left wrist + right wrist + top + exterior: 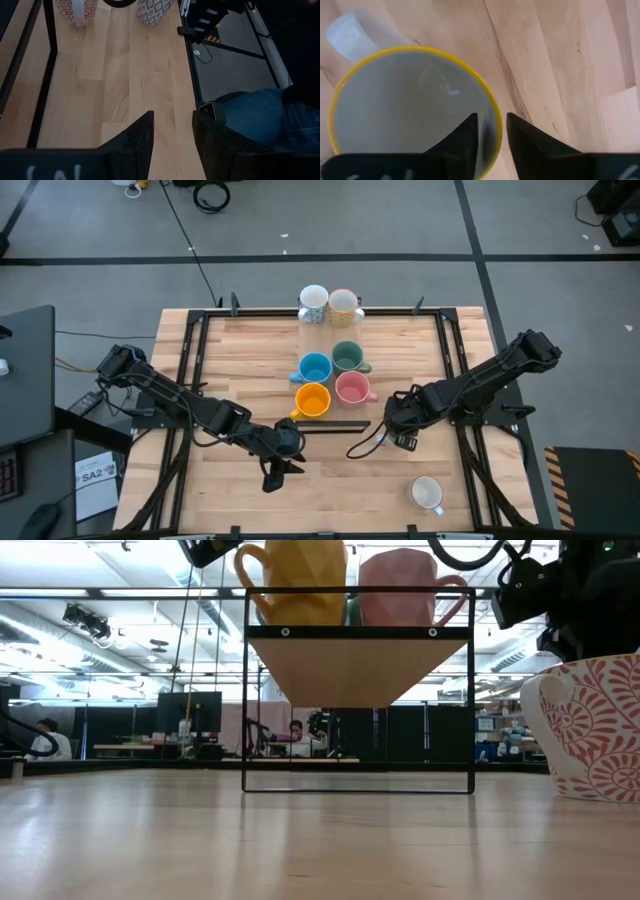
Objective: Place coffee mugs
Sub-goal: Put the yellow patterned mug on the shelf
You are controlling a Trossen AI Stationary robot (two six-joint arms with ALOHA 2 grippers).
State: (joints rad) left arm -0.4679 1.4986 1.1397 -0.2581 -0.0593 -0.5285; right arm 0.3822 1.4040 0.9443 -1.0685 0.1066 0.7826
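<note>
Yellow rim of a white mug [410, 110] sits between the fingers of my right gripper [492, 131], not clamped; high view hides it. My left gripper [172, 130] waits open near the desk's front edge.

Even overhead light across table [250, 500], wood bright, no hard glare. Arms throw soft, short shadows onto boards. Low view: ceiling strip lights [120, 600] burn bright in room behind, near tabletop soft and out of focus, patterned mug [590, 730] at right edge clear. Right wrist view: yellow-rimmed mug [410, 105] fills left half of frame, slightly soft, pale sheen inside. Left wrist view: dark fingers [135, 140] near-black, little detail.
</note>
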